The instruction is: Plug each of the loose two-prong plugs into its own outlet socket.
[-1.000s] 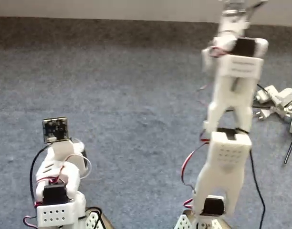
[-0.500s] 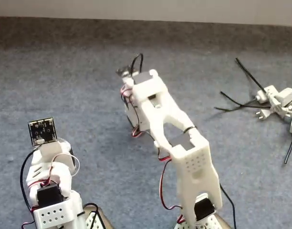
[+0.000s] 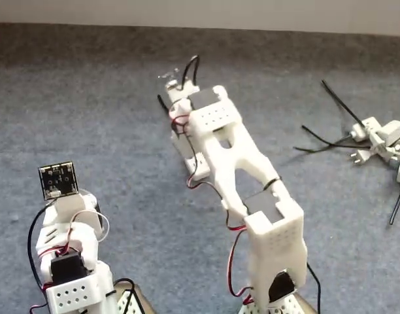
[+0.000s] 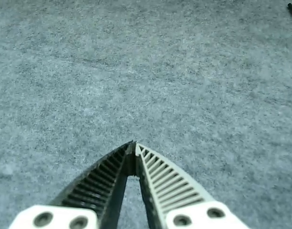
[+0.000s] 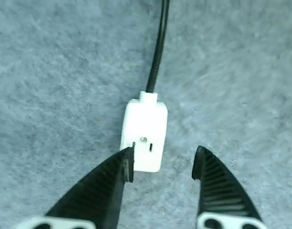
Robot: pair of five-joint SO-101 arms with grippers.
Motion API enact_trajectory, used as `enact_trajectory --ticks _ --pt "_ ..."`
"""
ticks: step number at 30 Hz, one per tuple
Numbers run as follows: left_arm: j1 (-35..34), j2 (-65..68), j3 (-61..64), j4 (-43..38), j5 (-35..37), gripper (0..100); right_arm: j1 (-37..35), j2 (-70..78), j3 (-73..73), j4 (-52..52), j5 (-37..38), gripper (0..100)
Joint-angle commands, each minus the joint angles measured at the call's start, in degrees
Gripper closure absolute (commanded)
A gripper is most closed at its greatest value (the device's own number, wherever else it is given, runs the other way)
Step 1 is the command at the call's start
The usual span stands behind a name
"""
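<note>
The white plastic left arm (image 3: 76, 226) and right arm (image 3: 249, 167) carry black motor blocks and red-and-black wires (dot-grid holes pierce the shells). A small black square circuit board (image 3: 58, 180) caps the left.

Left arm (image 3: 69, 242): near left. Right arm (image 3: 233, 157): stretched from near right to far centre. Outlet socket (image 5: 145, 133) on carpet (image 3: 108, 104), partly between the right gripper (image 5: 164, 155)'s parted fingers, one tip at its edge. Plugs (image 3: 380, 140): far right, close together.
</note>
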Motion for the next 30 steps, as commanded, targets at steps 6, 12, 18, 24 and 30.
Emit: enact_trajectory --ticks 6,12,18,24,30 --pt "-0.2 -0.1 0.4 -1.1 -0.4 99 4.8 -0.5 5.8 -5.6 1.1 80.7" --pt "-0.2 -0.1 0.4 -1.1 -0.4 99 0.4 1.2 8.0 -6.5 0.8 80.7" --pt "-0.2 -0.1 0.4 -1.1 -0.4 99 -5.3 1.3 8.2 -6.4 0.5 80.7" --pt "-0.2 -0.1 0.5 -1.1 -0.4 99 -11.6 1.4 8.2 -6.5 -3.3 80.7" --pt "-0.2 -0.1 0.5 -1.1 -0.4 99 -16.0 1.4 8.3 -5.9 -3.3 80.7"
